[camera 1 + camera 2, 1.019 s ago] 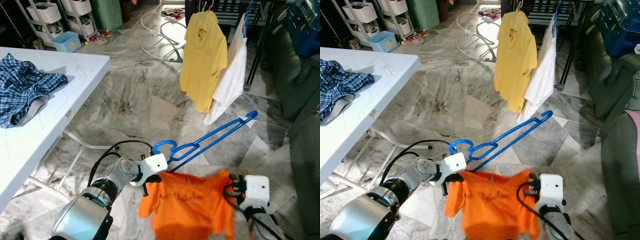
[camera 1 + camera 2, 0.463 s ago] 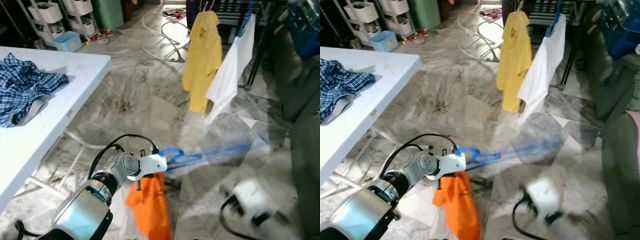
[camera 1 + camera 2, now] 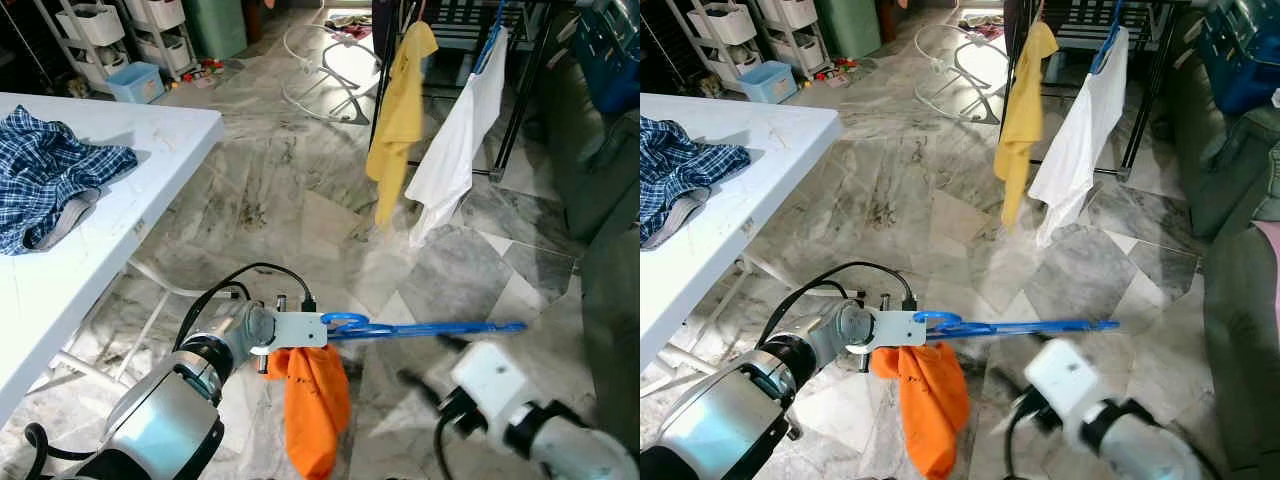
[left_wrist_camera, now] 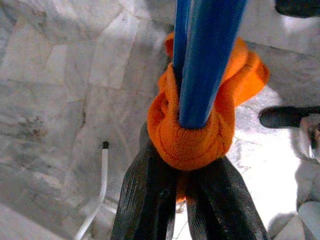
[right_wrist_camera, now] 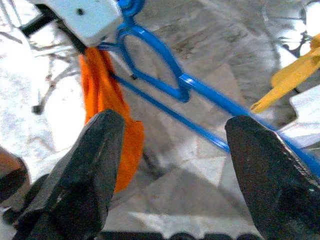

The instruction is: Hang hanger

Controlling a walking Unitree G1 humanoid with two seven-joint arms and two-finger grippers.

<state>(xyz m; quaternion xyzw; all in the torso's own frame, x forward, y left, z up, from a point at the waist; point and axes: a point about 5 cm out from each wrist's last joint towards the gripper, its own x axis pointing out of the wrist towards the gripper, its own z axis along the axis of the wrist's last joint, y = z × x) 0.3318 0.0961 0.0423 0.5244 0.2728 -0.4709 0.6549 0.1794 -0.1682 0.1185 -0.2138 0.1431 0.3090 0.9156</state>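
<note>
A long blue hanger (image 3: 430, 328) lies nearly level, low over the marble floor. An orange shirt (image 3: 315, 400) hangs bunched from its hook end. My left gripper (image 4: 175, 175) is shut on that hook end, pinching the orange cloth and the blue bar together; its white wrist block (image 3: 295, 328) sits at the hanger's left end. My right gripper (image 5: 175, 150) is open with its fingers wide apart and nothing between them, off to the side of the hanger's bar. Its white wrist block (image 3: 488, 375) is blurred, below the hanger's far end.
A dark drying rack (image 3: 520, 90) stands ahead with a yellow shirt (image 3: 400, 110) and a white garment (image 3: 455, 150) hanging on it. A white table (image 3: 120, 200) with a plaid cloth (image 3: 50, 180) is on my left. A dark sofa (image 3: 600, 200) lines the right side.
My right gripper has let go of the orange shirt and drawn back. The shirt has dropped from spread out to a bunch under my left gripper. The hanger has swung level.
</note>
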